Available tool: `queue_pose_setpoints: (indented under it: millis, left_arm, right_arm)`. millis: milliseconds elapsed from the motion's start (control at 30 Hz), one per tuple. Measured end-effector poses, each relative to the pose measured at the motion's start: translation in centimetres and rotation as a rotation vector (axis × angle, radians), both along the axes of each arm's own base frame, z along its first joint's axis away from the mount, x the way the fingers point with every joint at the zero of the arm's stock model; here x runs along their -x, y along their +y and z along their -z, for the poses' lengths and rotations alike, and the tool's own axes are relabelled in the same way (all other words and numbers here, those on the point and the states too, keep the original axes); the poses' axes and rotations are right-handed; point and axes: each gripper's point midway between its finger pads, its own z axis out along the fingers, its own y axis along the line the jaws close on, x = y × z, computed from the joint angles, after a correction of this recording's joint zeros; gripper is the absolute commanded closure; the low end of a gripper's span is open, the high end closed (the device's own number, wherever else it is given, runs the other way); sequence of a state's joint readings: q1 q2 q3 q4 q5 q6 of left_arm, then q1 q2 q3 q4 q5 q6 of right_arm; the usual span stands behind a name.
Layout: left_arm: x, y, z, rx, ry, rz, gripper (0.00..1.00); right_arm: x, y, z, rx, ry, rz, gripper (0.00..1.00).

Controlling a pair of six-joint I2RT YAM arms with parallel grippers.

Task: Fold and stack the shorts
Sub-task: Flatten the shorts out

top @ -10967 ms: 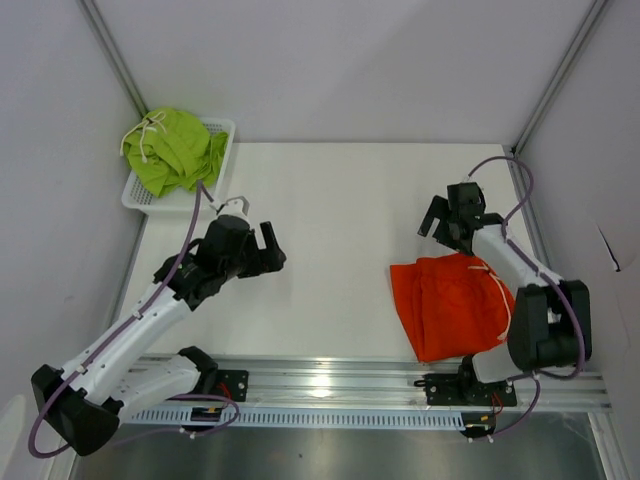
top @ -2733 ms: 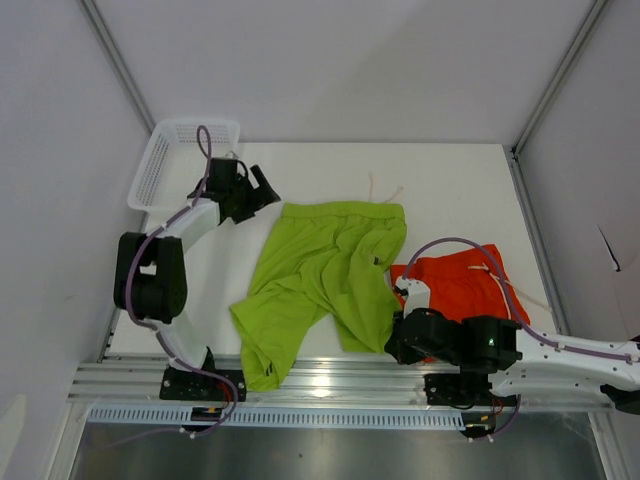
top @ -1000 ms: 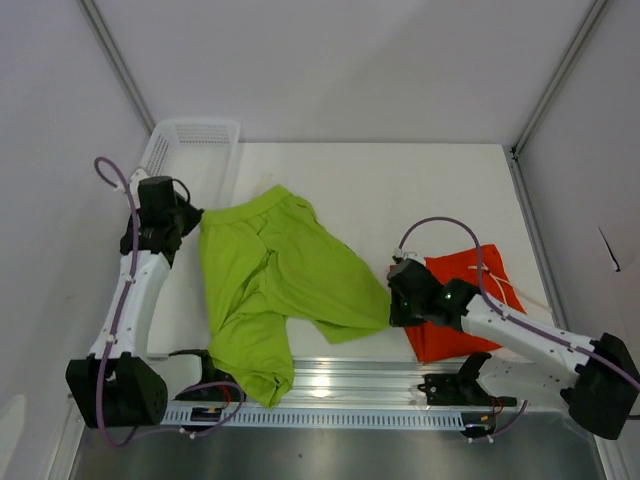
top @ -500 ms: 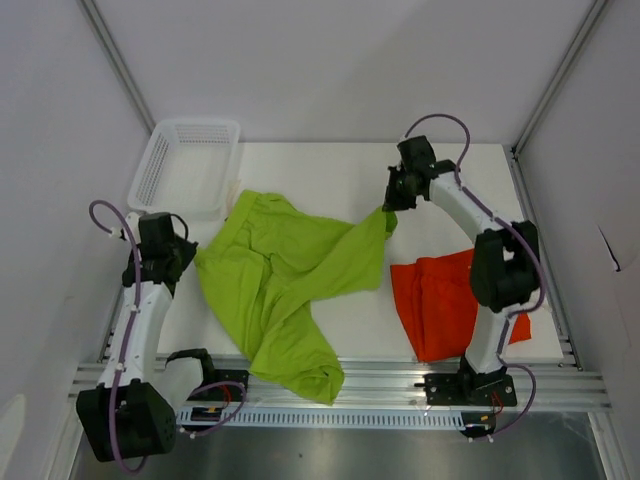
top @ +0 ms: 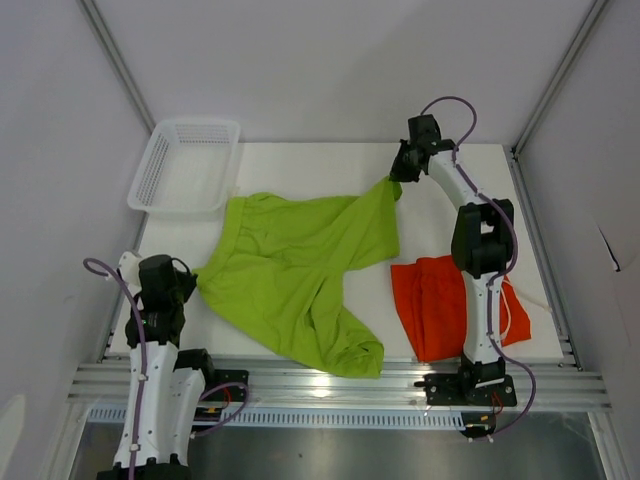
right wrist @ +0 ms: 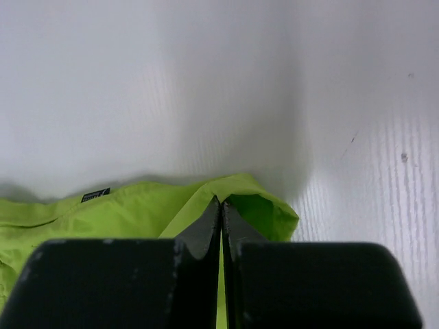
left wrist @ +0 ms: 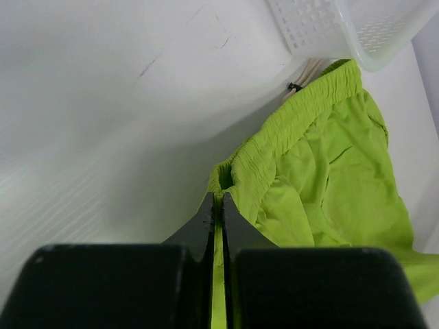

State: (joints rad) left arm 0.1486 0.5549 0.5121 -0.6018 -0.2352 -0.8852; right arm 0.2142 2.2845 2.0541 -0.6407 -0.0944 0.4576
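The lime green shorts (top: 300,265) lie stretched across the table, one leg hanging over the front edge. My left gripper (top: 190,280) is shut on their waistband at the near left, the elastic band (left wrist: 302,120) pinched between its fingers (left wrist: 206,223). My right gripper (top: 393,180) is shut on a hem corner (right wrist: 240,192) at the far middle; a small dark logo (right wrist: 95,195) shows on that hem. The orange shorts (top: 440,305) lie folded at the near right, partly behind the right arm.
A white mesh basket (top: 185,165) stands at the far left corner of the table (top: 330,170), its corner (left wrist: 329,31) close to the waistband. Grey walls close in on both sides. A metal rail (top: 330,380) runs along the near edge.
The left gripper has pulled the waistband nearer and to the left. The right gripper has carried the hem corner a little farther back, and the green shorts now lie flatter and wider.
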Motion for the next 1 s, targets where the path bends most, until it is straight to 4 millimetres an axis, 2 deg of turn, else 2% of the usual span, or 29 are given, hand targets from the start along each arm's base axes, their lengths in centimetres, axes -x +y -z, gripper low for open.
queue_pose_setpoints:
  millis: [133,233,300,333,433,567,600,667,767,867,933,1000]
  left_arm:
    - [0.4,0.2,0.2,-0.010,0.014,-0.005,1.00]
    - [0.5,0.2,1.1,-0.007,0.048,-0.007,1.00]
    - [0.7,0.2,1.9,-0.003,0.079,-0.008,1.00]
    - [0.8,0.2,2.4,-0.001,0.097,-0.009,1.00]
    - [1.0,0.2,3.5,0.003,0.133,-0.011,1.00]
    - [1.2,0.3,4.0,0.001,0.134,-0.016,1.00]
    - [1.2,0.3,4.0,0.001,0.129,-0.017,1.00]
    - [1.2,0.3,4.2,0.001,0.122,-0.017,1.00]
    - [1.2,0.3,4.4,0.001,0.120,-0.017,1.00]
    - [1.0,0.3,4.4,0.001,0.120,-0.018,1.00]
    - [0.8,0.5,4.5,0.000,0.117,-0.023,1.00]
    - [0.7,0.8,4.8,0.004,0.116,-0.030,1.00]
  right_arm:
    - [-1.9,-1.0,-0.6,-0.012,-0.032,0.034,1.00]
    - [-3.3,-1.1,-0.3,-0.025,-0.049,0.042,0.78]
    - [-3.4,-1.3,0.3,-0.030,-0.038,0.037,0.73]
    - [-3.4,-1.4,0.5,-0.033,-0.034,0.034,0.55]
    - [-3.3,-1.6,0.5,-0.049,-0.028,0.023,0.20]
    - [-2.3,-1.3,-0.5,-0.063,-0.032,-0.043,0.19]
    - [-1.4,-1.3,-0.8,-0.067,-0.020,-0.064,0.21]
    - [0.9,-1.0,-1.6,-0.069,-0.011,-0.103,0.31]
    - [7.1,0.7,-3.2,-0.075,0.019,-0.198,0.38]
    - [14.1,3.9,-4.8,-0.076,0.023,-0.333,0.43]
    - [19.1,6.1,-4.7,-0.078,0.019,-0.434,0.48]
    - [23.6,8.0,-3.7,-0.082,0.039,-0.528,0.50]
